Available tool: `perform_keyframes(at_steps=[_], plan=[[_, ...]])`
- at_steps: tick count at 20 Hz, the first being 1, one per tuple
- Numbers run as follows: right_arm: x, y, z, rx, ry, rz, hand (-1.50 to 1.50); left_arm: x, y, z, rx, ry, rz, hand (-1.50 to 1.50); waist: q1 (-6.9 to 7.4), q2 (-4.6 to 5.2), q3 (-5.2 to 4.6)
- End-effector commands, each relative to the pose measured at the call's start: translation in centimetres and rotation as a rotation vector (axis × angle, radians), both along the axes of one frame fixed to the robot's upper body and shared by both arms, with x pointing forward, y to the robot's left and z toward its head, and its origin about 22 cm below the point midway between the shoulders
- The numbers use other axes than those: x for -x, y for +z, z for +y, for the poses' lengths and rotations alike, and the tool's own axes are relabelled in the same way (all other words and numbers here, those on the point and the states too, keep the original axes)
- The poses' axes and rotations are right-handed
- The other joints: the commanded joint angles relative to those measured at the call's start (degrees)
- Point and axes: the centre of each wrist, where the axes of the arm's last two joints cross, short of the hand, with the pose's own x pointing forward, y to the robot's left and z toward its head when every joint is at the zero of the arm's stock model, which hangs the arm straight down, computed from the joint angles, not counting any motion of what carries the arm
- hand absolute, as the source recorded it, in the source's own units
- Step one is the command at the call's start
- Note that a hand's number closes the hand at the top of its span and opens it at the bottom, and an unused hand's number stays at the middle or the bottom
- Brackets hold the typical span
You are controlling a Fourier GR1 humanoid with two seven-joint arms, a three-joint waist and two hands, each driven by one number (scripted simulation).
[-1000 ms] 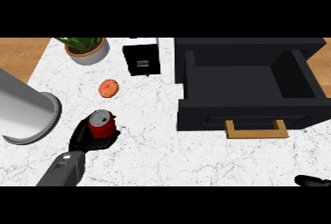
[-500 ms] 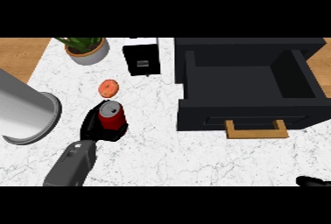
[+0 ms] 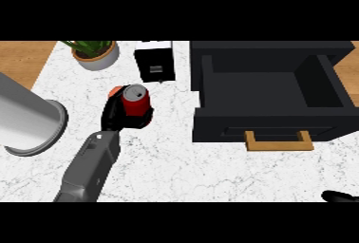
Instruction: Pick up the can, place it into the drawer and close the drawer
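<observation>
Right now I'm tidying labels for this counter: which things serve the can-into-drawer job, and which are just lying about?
For the job:
- can, held in the left hand
- drawer, standing open, with its wooden handle

Just lying about:
- potted plant
- small black box
- large grey cylinder
- right hand, at the lower right edge

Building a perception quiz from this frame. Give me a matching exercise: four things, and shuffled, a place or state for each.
Things:
1. can
2. drawer
3. potted plant
4. grey cylinder

Places or states:
A. lying on its side at the counter's left edge
B. pulled open, nothing visible inside, wooden handle facing the robot
C. back left corner of the counter
D. red, held in the curled fingers of the left hand

Pairs: 1-D, 2-B, 3-C, 4-A
</observation>
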Motion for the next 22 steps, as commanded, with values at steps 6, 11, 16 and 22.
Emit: perform_keyframes(at_steps=[6,11,16,22], plan=[[0.3,-0.1,0.2,0.002,-0.019,-0.001,-1.50,-3.5,9.1,-6.2,-0.063,-0.092,-0.066,1.50,0.26,-0.45,0.05],[-0.5,0.5,0.1,0.009,-0.011,-0.005,-1.50,-3.3,13.5,-8.8,-0.038,-0.118,-0.081,1.50,0.06,-0.17,0.01],[0.5,-0.1,-0.5,0.004,-0.004,0.015,-1.50,-3.8,21.0,-12.1,-0.050,-0.137,-0.098,1.50,-0.20,-0.27,0.05],[-1.4,0.6,-0.1,-0.001,-0.021,-0.020,-1.50,-4.8,24.9,-15.0,-0.124,-0.131,-0.132,1.50,-0.34,0.12,0.02]])
